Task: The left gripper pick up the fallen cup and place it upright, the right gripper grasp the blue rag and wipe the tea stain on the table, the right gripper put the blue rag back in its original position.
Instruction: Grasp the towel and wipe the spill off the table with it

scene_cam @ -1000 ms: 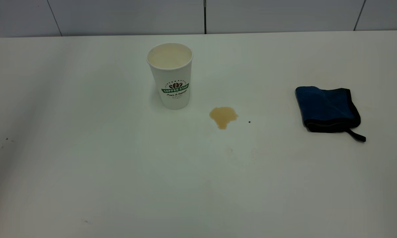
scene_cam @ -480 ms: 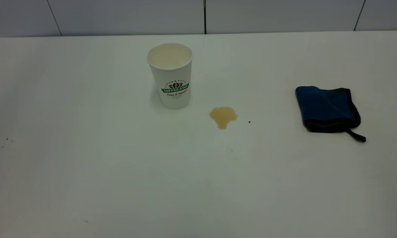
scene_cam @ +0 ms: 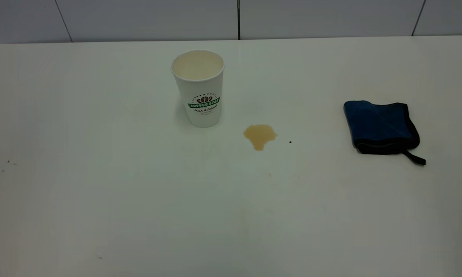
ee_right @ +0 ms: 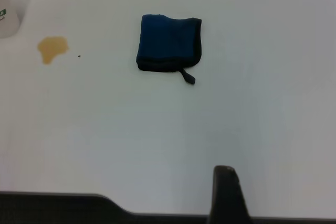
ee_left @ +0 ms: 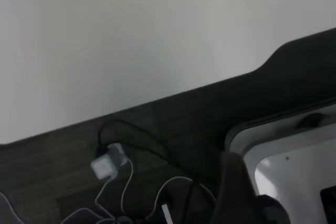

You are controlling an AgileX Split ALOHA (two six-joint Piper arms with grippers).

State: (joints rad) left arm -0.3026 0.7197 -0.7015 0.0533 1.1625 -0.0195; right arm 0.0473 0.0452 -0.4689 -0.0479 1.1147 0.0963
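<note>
The cup (scene_cam: 199, 87) stands upright on the table (scene_cam: 100, 200), left of centre and towards the back, with its green logo facing the camera. The tea stain (scene_cam: 259, 135) lies just to the right of the cup and nearer the front. The blue rag (scene_cam: 381, 127) lies folded at the right, apart from the stain. Neither gripper shows in the exterior view. In the right wrist view, the right gripper (ee_right: 227, 195) hangs back near the table's edge, far from the rag (ee_right: 168, 49) and the stain (ee_right: 51, 49). The left gripper (ee_left: 236, 192) is off the table, beside a table corner (ee_left: 294, 174).
A tiny black speck (scene_cam: 290, 142) lies right of the stain. A grey panelled wall (scene_cam: 238, 19) runs behind the table. The left wrist view shows dark floor with a white plug and cables (ee_left: 107, 165).
</note>
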